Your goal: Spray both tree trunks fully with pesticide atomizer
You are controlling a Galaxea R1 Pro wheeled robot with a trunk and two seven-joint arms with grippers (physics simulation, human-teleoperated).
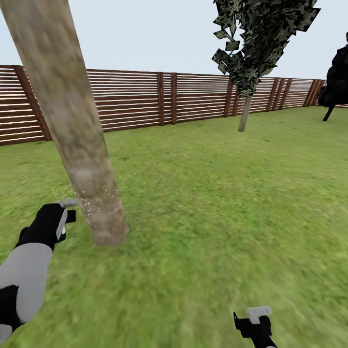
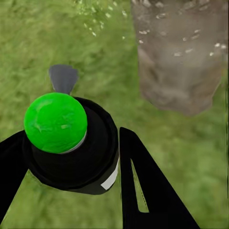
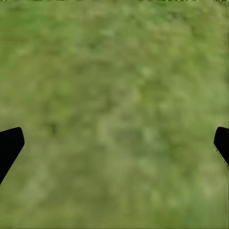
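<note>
Currently the left gripper (image 1: 62, 218) sits low at the left of the head view, its black fingers (image 2: 143, 186) closed round the pesticide atomizer, a black canister with a bright green dome cap (image 2: 56, 122) and a small grey nozzle (image 2: 63, 78) pointing toward the near tree. Just beside it to the right stands that near tree's trunk, a smooth pale grey-tan mottled column (image 1: 72, 125) leaning across the view and narrowing toward where it meets the green grass lawn (image 1: 208, 203). A thin cloud of whitish pesticide specks (image 1: 92, 200) clings to the lower part of the trunk on the nozzle's side; in the left wrist view specks also dot the trunk's base (image 2: 179, 52). To do this step well, I judge the nozzle should stay aimed squarely at the bark, close but not touching, and sweep slowly upward and around, since only a low patch looks dusted and the far side cannot be seen. Further right, well apart near the reddish-brown slatted wooden fence (image 1: 193, 96), stands the second tree with its thin pale trunk (image 1: 245, 113) and dark leafy crown, which seems untreated from here. At the lower right, the right gripper (image 1: 256, 321) hangs over bare grass, spread wide and holding nothing.
</note>
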